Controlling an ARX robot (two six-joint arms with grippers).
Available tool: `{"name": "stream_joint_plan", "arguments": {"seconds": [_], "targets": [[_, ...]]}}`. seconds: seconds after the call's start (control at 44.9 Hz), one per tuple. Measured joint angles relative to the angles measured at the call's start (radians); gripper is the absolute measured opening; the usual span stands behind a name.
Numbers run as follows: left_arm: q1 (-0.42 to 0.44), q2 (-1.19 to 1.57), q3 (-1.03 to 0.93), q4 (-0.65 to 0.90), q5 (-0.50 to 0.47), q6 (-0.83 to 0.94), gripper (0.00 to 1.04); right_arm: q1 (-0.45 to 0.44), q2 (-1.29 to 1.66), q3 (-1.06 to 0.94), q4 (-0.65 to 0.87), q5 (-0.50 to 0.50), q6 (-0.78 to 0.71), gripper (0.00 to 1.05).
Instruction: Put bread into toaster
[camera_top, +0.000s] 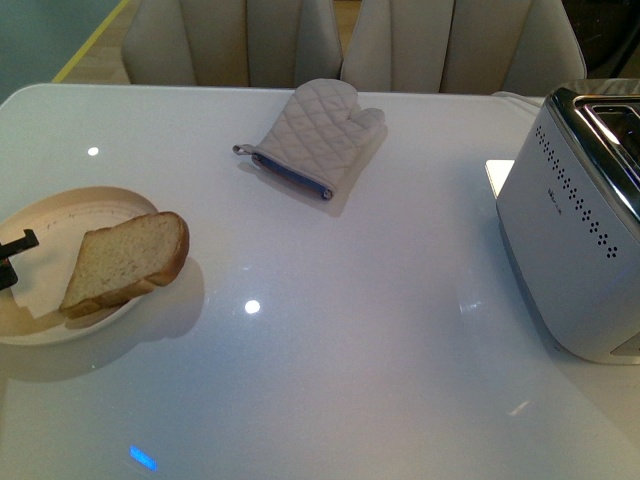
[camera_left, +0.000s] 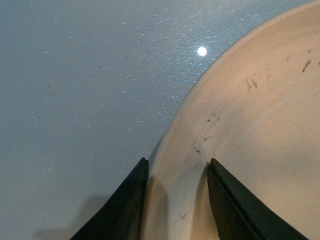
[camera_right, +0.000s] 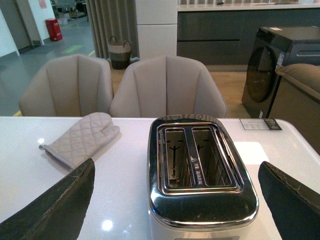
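The bread, a tan speckled slice with a brown crust, lies on a cream plate at the table's left, overhanging its right rim. My left gripper is closing on the plate's left rim; in the left wrist view its two dark fingers stand one on each side of the plate's rim. The white toaster with a chrome top stands at the right. In the right wrist view my right gripper is open, facing the toaster, its two slots empty.
A grey quilted oven mitt lies at the table's back middle, also in the right wrist view. Two beige chairs stand behind the table. The white table top runs between plate and toaster.
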Motion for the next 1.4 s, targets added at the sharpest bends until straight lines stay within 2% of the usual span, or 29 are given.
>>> {"name": "stream_joint_plan", "arguments": {"seconds": [0.156,0.223,0.557,0.981,1.137,1.315,1.36,1.404], "targets": [[-0.051,-0.015,-0.013,0.008,0.014,0.006,0.08,0.0,0.0,0.0,0.0,0.0,0.0,0.96],[-0.084,-0.023,-0.021,0.015,0.03,-0.002,0.04,0.0,0.0,0.0,0.0,0.0,0.0,0.96],[-0.311,-0.022,-0.038,0.028,0.038,-0.076,0.04,0.0,0.0,0.0,0.0,0.0,0.0,0.96],[-0.52,-0.011,-0.006,-0.003,0.043,-0.142,0.04,0.0,0.0,0.0,0.0,0.0,0.0,0.96],[-0.566,0.0,0.021,-0.014,0.045,-0.161,0.04,0.0,0.0,0.0,0.0,0.0,0.0,0.96],[-0.581,0.003,0.029,-0.014,0.052,-0.171,0.04,0.0,0.0,0.0,0.0,0.0,0.0,0.96],[-0.581,0.003,0.028,-0.011,0.057,-0.176,0.08,0.0,0.0,0.0,0.0,0.0,0.0,0.96],[-0.581,0.003,0.022,-0.003,0.065,-0.176,0.17,0.0,0.0,0.0,0.0,0.0,0.0,0.96]]}}
